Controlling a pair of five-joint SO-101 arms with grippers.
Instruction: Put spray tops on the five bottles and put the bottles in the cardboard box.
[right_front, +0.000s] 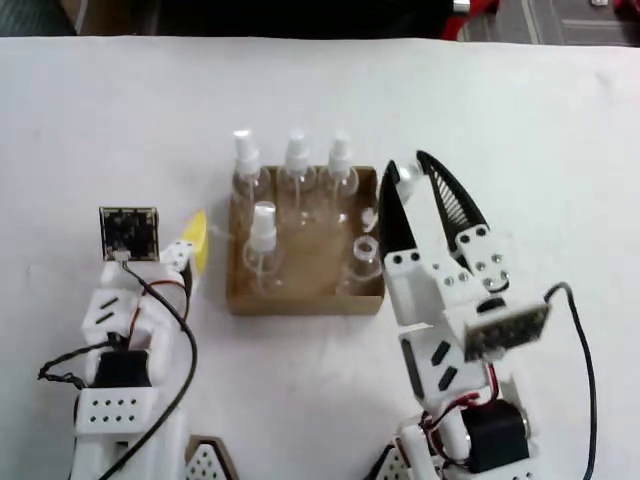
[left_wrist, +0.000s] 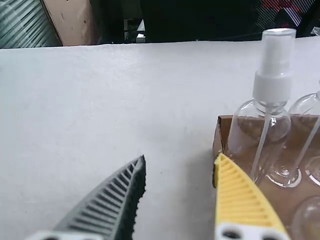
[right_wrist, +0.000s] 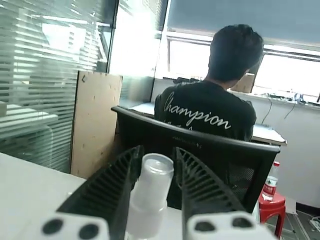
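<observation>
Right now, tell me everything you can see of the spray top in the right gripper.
The spray top is white plastic, with a rounded, slightly see-through cap over a wider collar. It lies lengthwise between the right gripper's black ribbed fingers, which are shut on its sides, with the cap end toward the fingertips. In the high view it sits just off the box's far right corner, outside the box. Its lower end is hidden.

The bottles (right_front: 298, 185) are clear glossy plastic, the cardboard box (right_front: 300, 302) matt brown (jaws: ribbed matt plastic).
</observation>
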